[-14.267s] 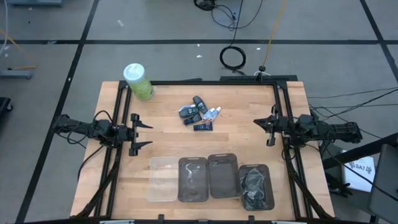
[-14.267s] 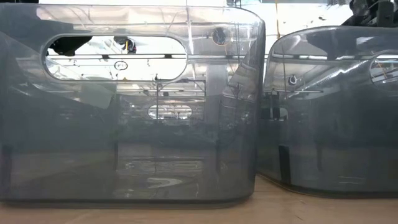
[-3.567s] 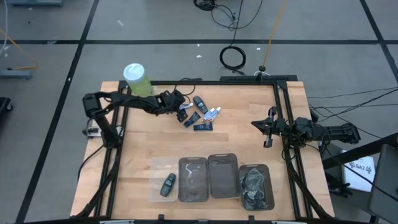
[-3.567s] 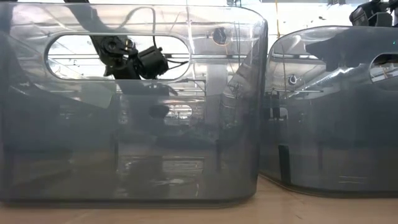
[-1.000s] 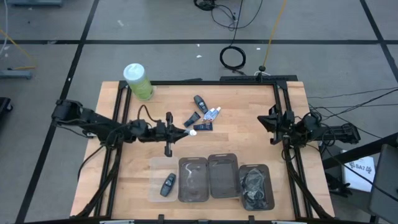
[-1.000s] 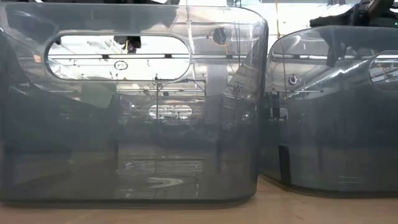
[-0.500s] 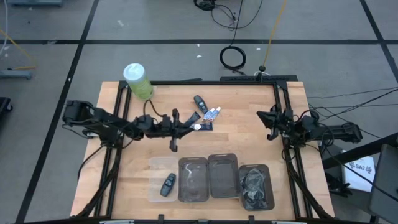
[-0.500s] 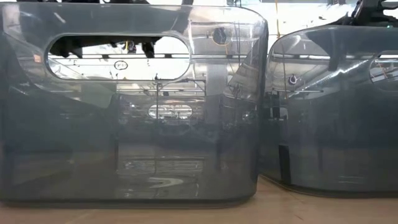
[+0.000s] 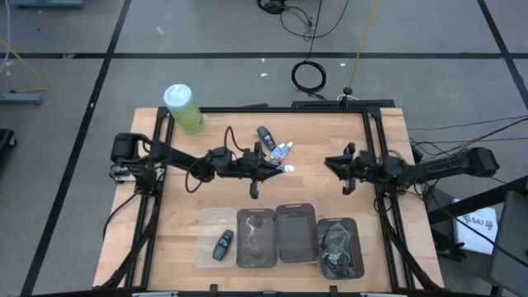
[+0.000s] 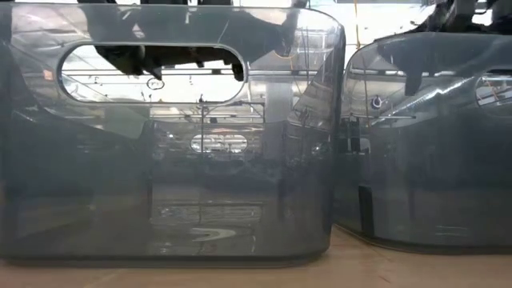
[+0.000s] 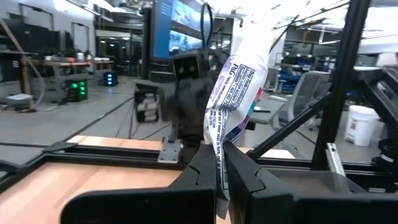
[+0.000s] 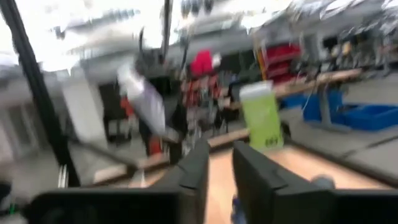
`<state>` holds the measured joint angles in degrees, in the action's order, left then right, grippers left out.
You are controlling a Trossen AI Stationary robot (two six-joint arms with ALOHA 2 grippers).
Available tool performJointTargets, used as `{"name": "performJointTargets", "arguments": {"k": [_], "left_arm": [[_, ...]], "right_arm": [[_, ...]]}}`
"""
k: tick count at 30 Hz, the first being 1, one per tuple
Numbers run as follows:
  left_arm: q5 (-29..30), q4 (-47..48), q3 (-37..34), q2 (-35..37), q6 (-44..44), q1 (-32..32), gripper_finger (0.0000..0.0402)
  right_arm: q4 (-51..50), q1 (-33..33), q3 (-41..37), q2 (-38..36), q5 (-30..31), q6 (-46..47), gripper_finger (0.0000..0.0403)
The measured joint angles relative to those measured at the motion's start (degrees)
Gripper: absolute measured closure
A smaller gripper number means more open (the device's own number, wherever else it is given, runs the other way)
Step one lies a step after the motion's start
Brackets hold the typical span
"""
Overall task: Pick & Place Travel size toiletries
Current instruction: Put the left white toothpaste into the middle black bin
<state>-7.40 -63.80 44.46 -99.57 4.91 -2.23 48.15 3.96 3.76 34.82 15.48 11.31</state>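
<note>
My left gripper (image 9: 279, 169) hangs over the middle of the table, shut on a white sachet with blue and purple print (image 11: 239, 74), one of the travel size toiletries. Other small tubes (image 9: 282, 150) lie on the wood just beyond it, next to a small dark toiletry bottle. My right gripper (image 9: 330, 162) is a short way to the sachet's right and points at it. A narrow gap shows between its fingers (image 12: 221, 168), with nothing in it. My left gripper pinches the sachet's lower end (image 11: 219, 158) between its two fingers. The fingers reach level from the table's left. The sachet stands up past the fingertips, leaning a little, and is lifted clear of the table.
Along the near edge stand a clear tray (image 9: 206, 227) with a small dark toiletry bottle in it, two grey bins (image 9: 256, 219) (image 9: 295, 210) and a bin of dark items (image 9: 340, 246). A green canister (image 9: 183, 107) stands at the far left corner. The bins fill the low view (image 10: 160, 160).
My left gripper has carried the sachet toward the table's right edge, clear of the wood, to a point over the table's middle. My right gripper has reached toward the table's left, closing in on the sachet.
</note>
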Motion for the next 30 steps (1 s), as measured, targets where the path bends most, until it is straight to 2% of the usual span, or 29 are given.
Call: {"name": "performJointTargets", "arguments": {"k": [8, 12, 16, 22, 30], "left_arm": [[-0.6, 0.6, 1.3, -0.7, 0.2, -0.1, 0.0401], [-0.6, 2.7, 1.3, -0.7, 1.5, -0.1, 0.0401], [-0.3, 3.7, 1.3, -0.7, 1.7, -0.1, 0.0401], [-0.3, 4.1, 1.3, -0.7, 1.7, 0.0, 0.0401], [-0.6, 4.4, 1.3, -0.7, 1.6, 0.1, 0.0401]], "right_arm": [[1.8, 1.4, 11.0, 18.4, -2.2, -9.5, 0.0168], [4.5, 1.4, 16.7, 26.0, -2.3, -11.5, 0.0118], [3.9, 1.4, 21.3, 32.2, -3.9, -13.6, 0.01], [4.3, 1.4, 26.0, 38.4, -4.1, -14.2, 0.0097], [7.8, 1.4, 27.3, 40.7, -6.8, -14.4, 0.0111]]}}
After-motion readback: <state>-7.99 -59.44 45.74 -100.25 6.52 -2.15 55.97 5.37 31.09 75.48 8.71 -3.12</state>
